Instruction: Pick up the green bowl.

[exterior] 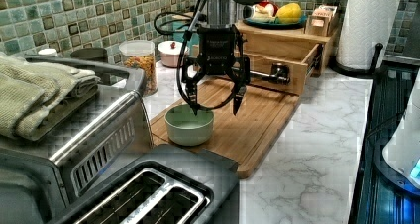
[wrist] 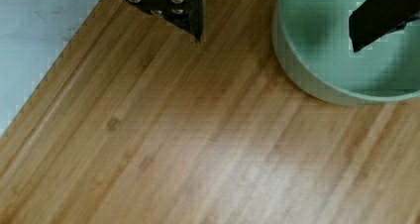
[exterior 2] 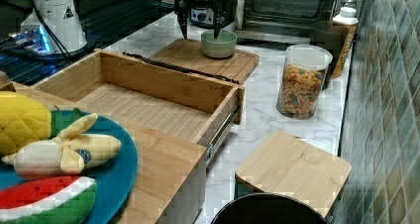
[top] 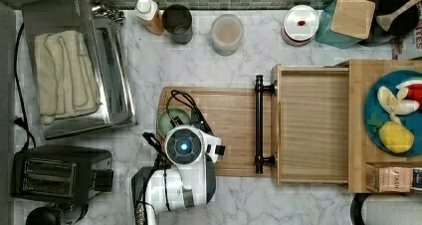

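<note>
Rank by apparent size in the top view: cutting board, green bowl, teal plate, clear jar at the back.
1. cutting board
2. teal plate, partly cut off by the frame
3. clear jar and green bowl: unsure, the arm covers part of the bowl

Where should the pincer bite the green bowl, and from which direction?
Probably the rim wall, from above. The green bowl sits upright and open-topped on the cutting board; the open pincer already has one finger over its inside and one outside, straddling the wall.
</note>
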`<act>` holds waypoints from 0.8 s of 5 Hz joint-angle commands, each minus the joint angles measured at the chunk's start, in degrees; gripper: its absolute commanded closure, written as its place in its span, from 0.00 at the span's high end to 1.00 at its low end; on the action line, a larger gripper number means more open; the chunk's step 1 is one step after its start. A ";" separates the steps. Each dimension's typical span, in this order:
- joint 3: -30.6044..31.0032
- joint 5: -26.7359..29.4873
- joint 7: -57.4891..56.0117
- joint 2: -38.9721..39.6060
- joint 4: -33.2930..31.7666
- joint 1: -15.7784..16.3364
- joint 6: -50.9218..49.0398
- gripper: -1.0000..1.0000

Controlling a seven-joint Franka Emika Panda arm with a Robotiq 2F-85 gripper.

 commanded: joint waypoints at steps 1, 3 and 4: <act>0.21 -0.53 6.23 4.16 2.07 0.78 1.62 1.00; 0.97 0.52 7.74 2.45 1.00 0.47 1.83 0.00; -0.01 -1.66 10.59 2.57 1.37 1.59 1.81 0.00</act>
